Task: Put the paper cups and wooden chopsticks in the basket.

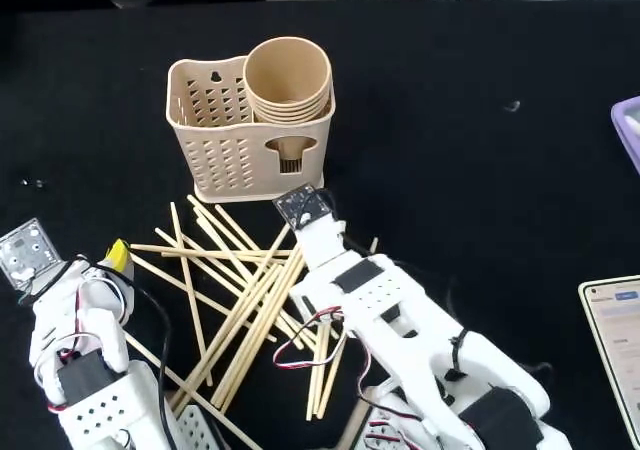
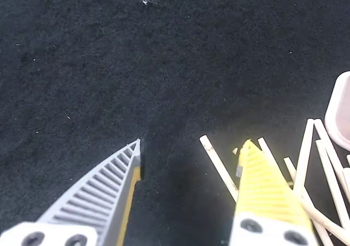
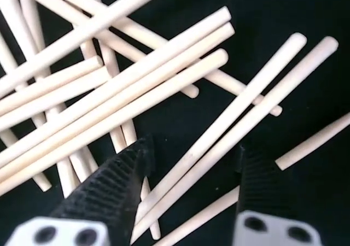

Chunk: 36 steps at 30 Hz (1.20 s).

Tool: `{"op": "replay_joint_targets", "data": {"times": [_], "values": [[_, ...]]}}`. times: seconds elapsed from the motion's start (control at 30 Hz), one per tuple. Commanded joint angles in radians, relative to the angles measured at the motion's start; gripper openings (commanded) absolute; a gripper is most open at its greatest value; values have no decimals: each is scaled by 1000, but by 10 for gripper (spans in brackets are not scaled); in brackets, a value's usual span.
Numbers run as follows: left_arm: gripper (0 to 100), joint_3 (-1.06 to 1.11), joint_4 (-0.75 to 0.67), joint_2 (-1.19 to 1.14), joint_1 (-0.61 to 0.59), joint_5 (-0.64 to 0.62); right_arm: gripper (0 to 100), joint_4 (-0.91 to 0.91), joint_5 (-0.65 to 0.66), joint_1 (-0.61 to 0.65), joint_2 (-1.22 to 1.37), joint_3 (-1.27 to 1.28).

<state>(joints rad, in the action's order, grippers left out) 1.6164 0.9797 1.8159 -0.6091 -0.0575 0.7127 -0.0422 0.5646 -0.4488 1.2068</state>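
Black table (image 1: 480, 170): paper cups (image 1: 287, 75) in basket (image 1: 225, 155), chopsticks (image 1: 240, 300) loose toward the near edge; left gripper (image 2: 191, 143), right gripper (image 3: 197, 147) both spread empty

One basket (image 1: 230, 160), one stack of paper cups (image 1: 287, 75), roughly twenty wooden chopsticks (image 1: 250, 310).

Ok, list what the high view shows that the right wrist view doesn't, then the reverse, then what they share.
The high view adds the basket and the stacked paper cups standing in it. The right wrist view adds two of the wooden chopsticks running between the right gripper's open fingers. Both show the scattered chopstick pile lying on the black table.
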Motion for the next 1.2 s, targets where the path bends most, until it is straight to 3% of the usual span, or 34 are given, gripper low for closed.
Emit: {"op": "replay_joint_targets", "data": {"times": [0.0,0.17,0.43,0.73,0.93,1.17], "values": [[284,-10,-2,5,7,0,131,8,34,11,-1,-42],[284,-10,-2,5,7,0,24,31,138,11,-82,-28],[284,-10,-2,5,7,0,12,132,170,6,-305,-28],[284,-10,-2,5,7,0,11,153,367,-255,-634,-48],[284,-10,-2,6,7,0,11,152,391,-288,-832,-93],[284,-10,-2,6,7,0,11,144,394,-354,-851,-21]]}}
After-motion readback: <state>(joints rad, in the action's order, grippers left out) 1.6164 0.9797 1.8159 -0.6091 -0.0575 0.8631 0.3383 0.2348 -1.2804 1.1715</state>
